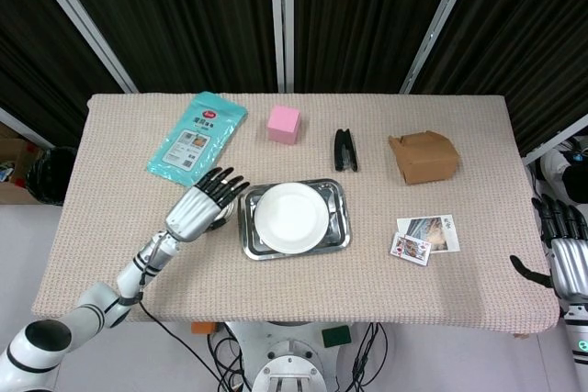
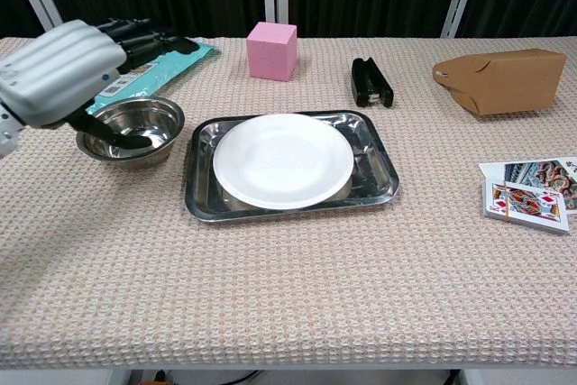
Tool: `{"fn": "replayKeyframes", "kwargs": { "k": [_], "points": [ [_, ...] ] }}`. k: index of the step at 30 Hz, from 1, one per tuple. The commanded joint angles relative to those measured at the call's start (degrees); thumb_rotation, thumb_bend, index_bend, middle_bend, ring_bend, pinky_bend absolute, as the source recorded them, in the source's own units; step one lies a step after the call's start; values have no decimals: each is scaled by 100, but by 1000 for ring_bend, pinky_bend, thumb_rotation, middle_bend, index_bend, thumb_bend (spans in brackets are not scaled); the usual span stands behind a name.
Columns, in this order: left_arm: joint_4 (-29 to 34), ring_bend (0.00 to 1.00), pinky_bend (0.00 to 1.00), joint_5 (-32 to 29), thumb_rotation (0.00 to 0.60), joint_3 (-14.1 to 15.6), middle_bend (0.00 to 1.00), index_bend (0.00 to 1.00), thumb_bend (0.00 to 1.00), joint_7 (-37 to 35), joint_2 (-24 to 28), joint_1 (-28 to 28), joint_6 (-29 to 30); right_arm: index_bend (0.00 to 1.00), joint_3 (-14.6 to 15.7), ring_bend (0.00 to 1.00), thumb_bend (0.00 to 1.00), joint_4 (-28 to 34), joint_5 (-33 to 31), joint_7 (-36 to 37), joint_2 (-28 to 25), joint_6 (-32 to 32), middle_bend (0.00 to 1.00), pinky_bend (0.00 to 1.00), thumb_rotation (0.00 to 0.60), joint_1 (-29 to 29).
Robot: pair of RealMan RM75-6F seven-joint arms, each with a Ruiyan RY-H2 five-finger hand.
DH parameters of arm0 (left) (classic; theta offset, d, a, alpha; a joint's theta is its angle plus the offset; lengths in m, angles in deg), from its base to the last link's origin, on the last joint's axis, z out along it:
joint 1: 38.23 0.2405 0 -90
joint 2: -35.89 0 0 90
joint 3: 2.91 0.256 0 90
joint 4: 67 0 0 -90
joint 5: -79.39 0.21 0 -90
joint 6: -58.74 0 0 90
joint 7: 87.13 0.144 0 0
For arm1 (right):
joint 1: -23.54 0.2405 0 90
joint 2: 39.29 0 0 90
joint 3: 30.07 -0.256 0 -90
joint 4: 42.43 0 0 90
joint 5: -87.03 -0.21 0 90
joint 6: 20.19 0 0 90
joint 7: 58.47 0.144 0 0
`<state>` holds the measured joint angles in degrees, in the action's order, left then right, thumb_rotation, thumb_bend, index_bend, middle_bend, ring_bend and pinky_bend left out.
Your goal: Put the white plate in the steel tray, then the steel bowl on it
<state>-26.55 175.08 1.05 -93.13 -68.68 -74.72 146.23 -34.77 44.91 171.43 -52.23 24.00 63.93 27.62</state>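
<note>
One step done: the white plate [image 2: 283,159] already lies in the steel tray [image 2: 203,188], so you are on the second half of the task.
Step in hand: taking the steel bowl [image 2: 132,130], which stands on the table just left of the tray, apart from it.
Left hand: your left hand [image 2: 61,71] hovers over the bowl with its fingers stretched forward and its thumb dipping into the bowl; I judge it not yet gripping, though the chest view does not settle whether the thumb touches the metal.
Right hand: your right hand [image 1: 562,259] hangs off the table's right edge, fingers apart, holding nothing.
Next move: close thumb and fingers across the bowl's rim, lift, carry it right, and set it down centred on the plate.
Watch for: the smooth rim slipping from the grip.
</note>
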Motion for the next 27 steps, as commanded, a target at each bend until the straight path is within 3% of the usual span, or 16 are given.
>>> {"fn": "replayKeyframes", "kwargs": {
  "k": [1, 4, 8, 21, 27],
  "points": [
    [1464, 161, 246, -275, 600, 187, 281, 254, 71, 539, 1018, 639, -96, 0, -3, 0, 176, 9, 23, 2, -6, 23, 0, 0, 600, 1],
    [1803, 177, 269, -353, 600, 294, 317, 269, 77, 632, 1307, 804, -294, 0, -12, 0, 176, 45, 58, -12, -33, 66, 0, 0, 600, 0],
    [1808, 177, 273, -400, 600, 282, 323, 270, 99, 563, 1317, 899, -462, 0, -18, 0, 176, 137, 101, -78, -72, 109, 0, 0, 600, 3],
    [353, 201, 285, -114, 600, 6, 380, 333, 260, 427, 334, 664, -659, 0, -10, 0, 176, 298, 84, -259, -109, 70, 0, 0, 600, 24],
    [-169, 222, 287, 30, 600, 39, 424, 385, 336, 482, 72, 506, -859, 0, -24, 0, 176, 262, 4, -252, -104, -9, 0, 0, 600, 47]
  ]
}}
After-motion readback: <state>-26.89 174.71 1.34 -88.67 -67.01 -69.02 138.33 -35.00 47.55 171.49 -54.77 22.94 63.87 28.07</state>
